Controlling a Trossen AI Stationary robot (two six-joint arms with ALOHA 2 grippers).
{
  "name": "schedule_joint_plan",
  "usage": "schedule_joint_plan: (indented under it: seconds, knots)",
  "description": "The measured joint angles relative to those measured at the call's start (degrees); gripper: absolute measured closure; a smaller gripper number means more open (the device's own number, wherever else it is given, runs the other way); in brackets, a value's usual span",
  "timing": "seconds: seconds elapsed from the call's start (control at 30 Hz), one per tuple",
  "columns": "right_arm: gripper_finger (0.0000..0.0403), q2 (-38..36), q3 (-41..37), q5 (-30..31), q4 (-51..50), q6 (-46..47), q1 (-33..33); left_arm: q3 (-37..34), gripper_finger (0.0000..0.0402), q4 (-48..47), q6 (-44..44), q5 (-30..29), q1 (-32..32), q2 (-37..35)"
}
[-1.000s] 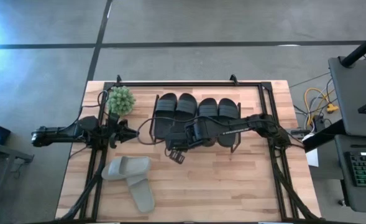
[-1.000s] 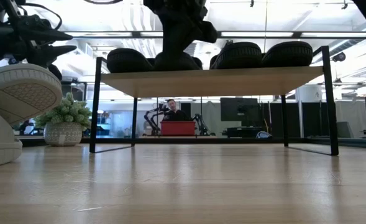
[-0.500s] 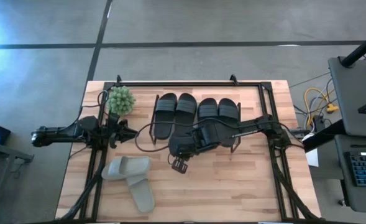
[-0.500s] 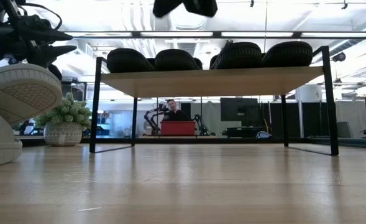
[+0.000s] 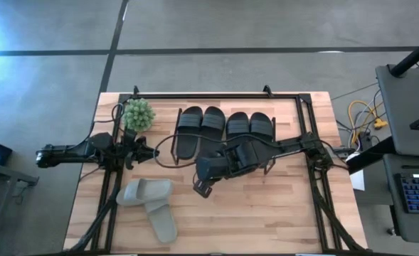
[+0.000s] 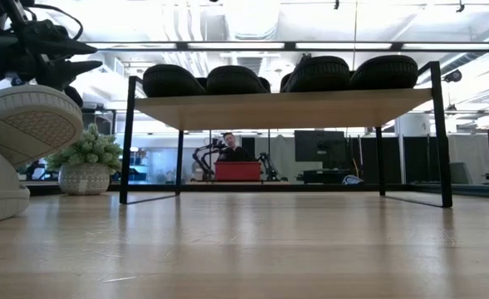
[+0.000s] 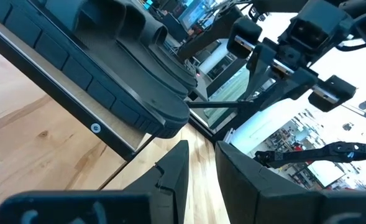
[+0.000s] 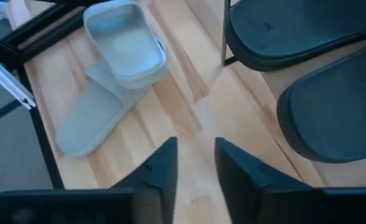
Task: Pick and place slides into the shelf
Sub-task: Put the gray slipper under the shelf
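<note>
Four black slides lie side by side on the shelf (image 5: 176,134), soles down: (image 5: 190,121), (image 5: 213,121), (image 5: 237,125), (image 5: 260,126). In the low view their heels show above the shelf board (image 6: 286,106). Two pale grey-green slides lie on the table near its left near corner; one (image 5: 145,192) rests partly on the other (image 5: 163,222). My right gripper (image 5: 200,188) hangs open above the table, just near of the shelf, pale slides ahead (image 8: 125,43). My left gripper (image 5: 149,151) waits open left of the shelf.
A small potted plant (image 5: 138,114) stands at the far left beside the shelf. Black rail frames (image 5: 109,192) run along both table sides. Bare wood lies near of the shelf and right of the pale slides. A person sits in the room behind (image 6: 227,143).
My right gripper has risen off the second black slide from the left on the shelf, gone up out of the low view, and drawn back toward the table's near edge. That slide stays on the shelf.
</note>
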Motion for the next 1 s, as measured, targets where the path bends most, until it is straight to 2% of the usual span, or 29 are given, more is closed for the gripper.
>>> schedule_joint_plan:
  seconds: [0.17,0.33,1.0]
  knots:
    - [0.0249,0.0,1.75,-0.01,-0.07,1.02,0.27,0.0,0.0336,0.03,0.02,0.0,-0.01,0.02]
    - [0.0225,0.01,2.77,-0.01,-0.04,1.92,0.7,0.0,0.0336,0.61,0.0,-1.0,0.0,0.02]
    - [0.022,0.0,2.81,0.01,-0.07,1.27,-0.15,0.02,0.0336,20.61,-0.18,-2.38,-0.02,-0.11]
